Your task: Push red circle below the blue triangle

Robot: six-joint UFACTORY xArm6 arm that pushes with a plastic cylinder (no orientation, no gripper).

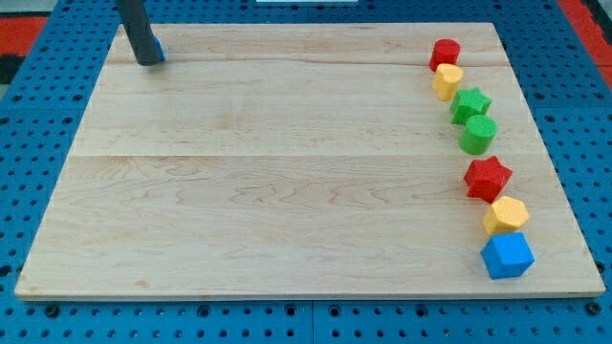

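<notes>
My tip (148, 63) rests on the wooden board (287, 191) at the view's top left. A blue block (159, 51), mostly hidden behind the rod, peeks out on the tip's right side; its shape cannot be made out. The red circle (445, 53) sits far away at the view's top right, at the head of a column of blocks. My tip is far to the left of the red circle and touches none of the column's blocks.
Below the red circle, down the view's right side, lie a yellow block (448, 82), a green star (470, 104), a green circle (478, 135), a red star (488, 179), a yellow hexagon (505, 216) and a blue cube (507, 256).
</notes>
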